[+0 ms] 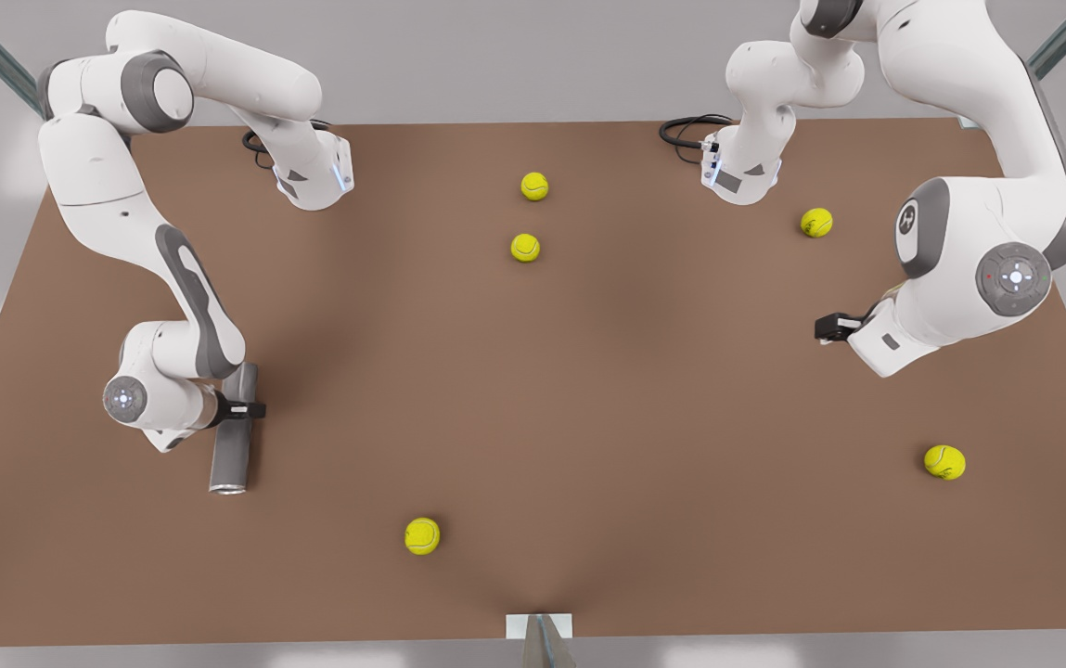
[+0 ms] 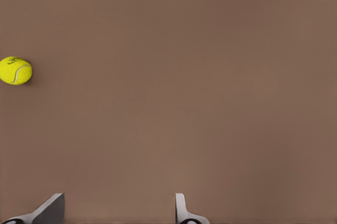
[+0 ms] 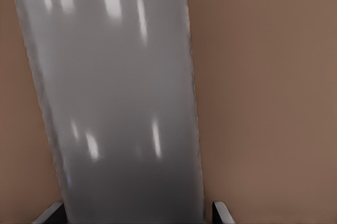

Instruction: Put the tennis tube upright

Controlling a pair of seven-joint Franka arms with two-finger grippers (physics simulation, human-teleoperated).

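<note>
Tube: the plain grey metallic-looking tennis tube point(image 1: 233, 436) is seen lying flat on the brown tabletop point(image 1: 588, 390), near the front view's left edge, with its open rim towards the near edge.
Right claw: the right claw point(image 1: 250, 408) is placed across the tube about midway along it; in the right wrist view one fingertip point(image 3: 52, 213) is seen on each side of the grey wall, so the tube is judged to be clasped or very nearly so.
Left claw: the left claw point(image 1: 831, 327) is held above bare tabletop at the front view's right, its fingers spread wide with nothing between them; this arm waits.
Balls: five yellow-green felt tennis balls are scattered well apart from the tube, the nearest one point(image 1: 422, 536) towards the near edge.
Risk, slip: the smooth round wall may be lost from the pads if the tube is tilted under too light a clasp.
Risk, topple: because the tube is long and narrow, it may be tipped over if it is released before its rim sits flat.
Hidden: the tube's far end is covered by the arm in the front view.
Hard to tell: actual contact between pads and wall possibly exists, but the fingertips are cut off at the right wrist view's edge.
</note>
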